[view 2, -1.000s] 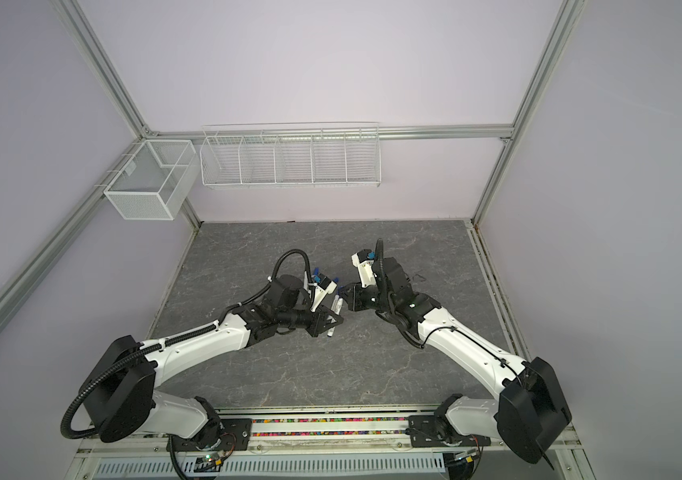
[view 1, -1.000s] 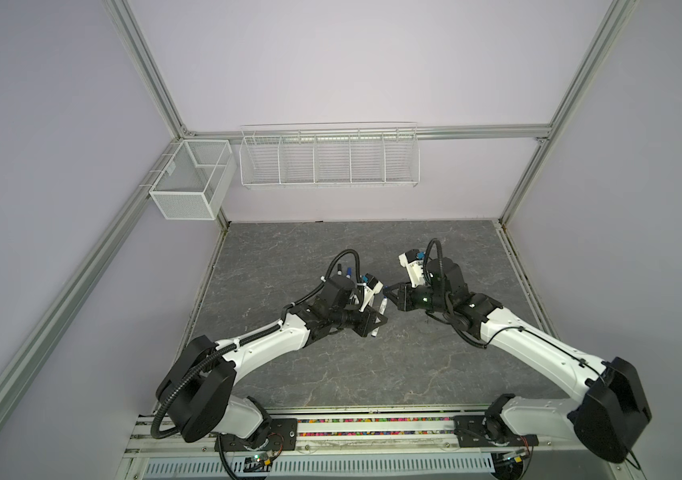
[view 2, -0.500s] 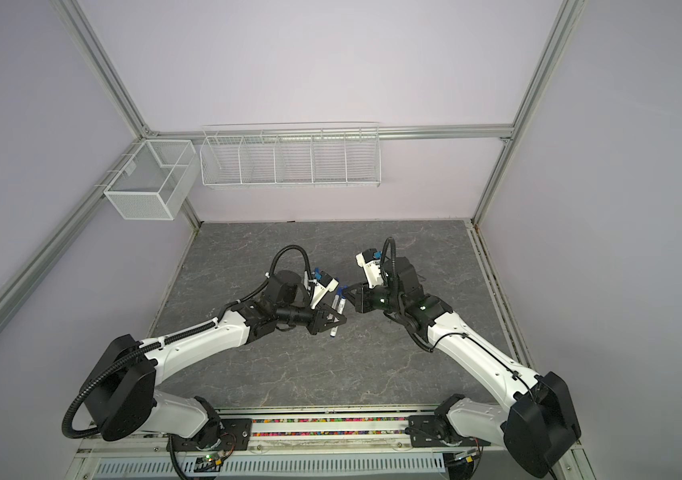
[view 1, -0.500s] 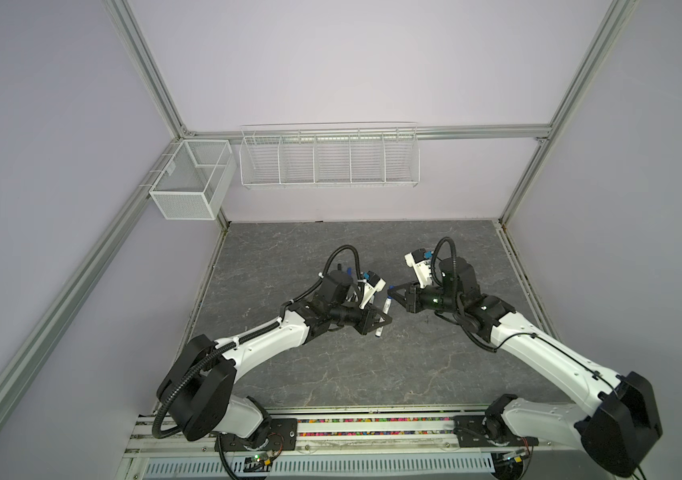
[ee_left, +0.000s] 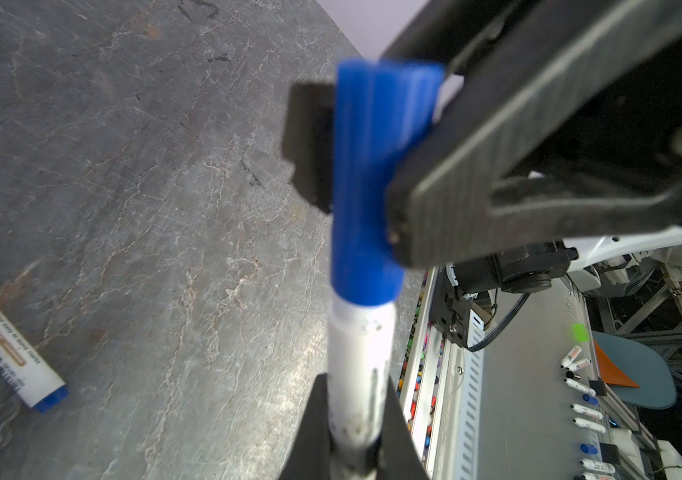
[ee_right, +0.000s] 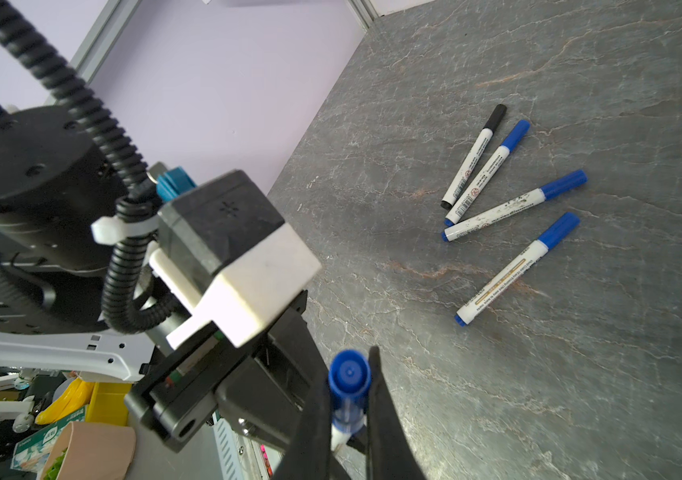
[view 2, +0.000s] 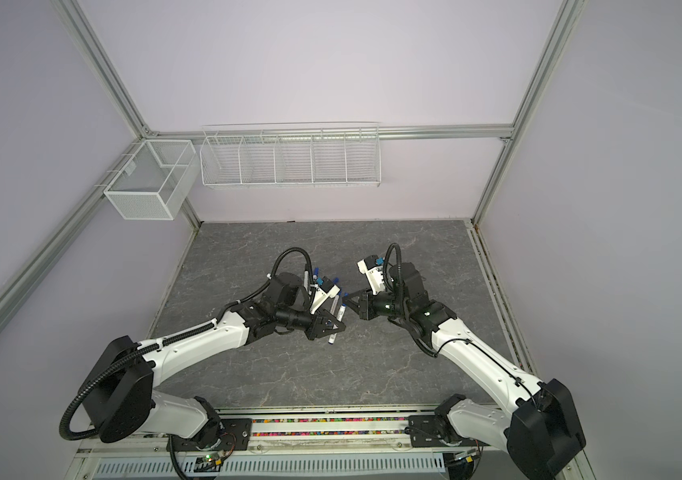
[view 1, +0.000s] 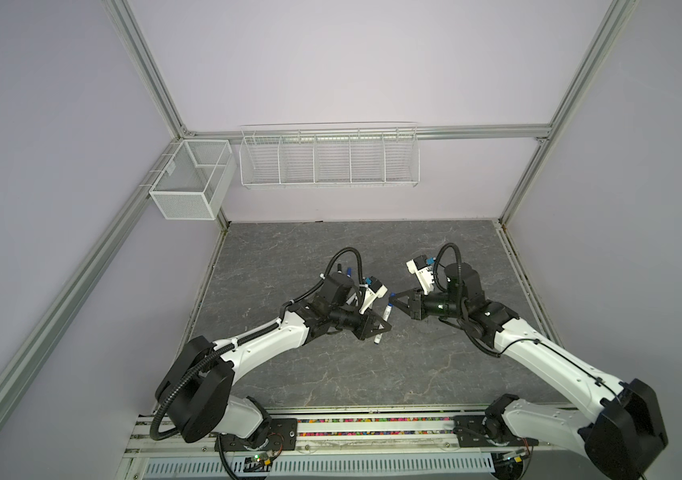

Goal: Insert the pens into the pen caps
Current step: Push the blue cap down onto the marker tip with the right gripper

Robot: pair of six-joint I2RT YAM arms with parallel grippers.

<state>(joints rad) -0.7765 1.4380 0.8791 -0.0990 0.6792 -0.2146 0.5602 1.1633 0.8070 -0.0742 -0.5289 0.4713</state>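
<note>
pen (ee_left: 358, 332) clamped in left gripper (ee_left: 354, 390); blue cap (ee_left: 368, 178) on its tip, pinched by right gripper (ee_right: 349, 378)

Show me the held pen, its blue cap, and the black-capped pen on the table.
held pen (ee_left: 358, 353), left wrist view, white barrel.
blue cap (ee_left: 362, 166), left wrist view, middle of its side.
black-capped pen (ee_right: 473, 157), right wrist view, mid barrel.

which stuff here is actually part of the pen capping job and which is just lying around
Part of the job: pen in the left gripper; blue cap on its tip, held by the right gripper; four capped pens lying on the table.

Just lying about: wire rack and mesh basket, hung on the frame.
</note>
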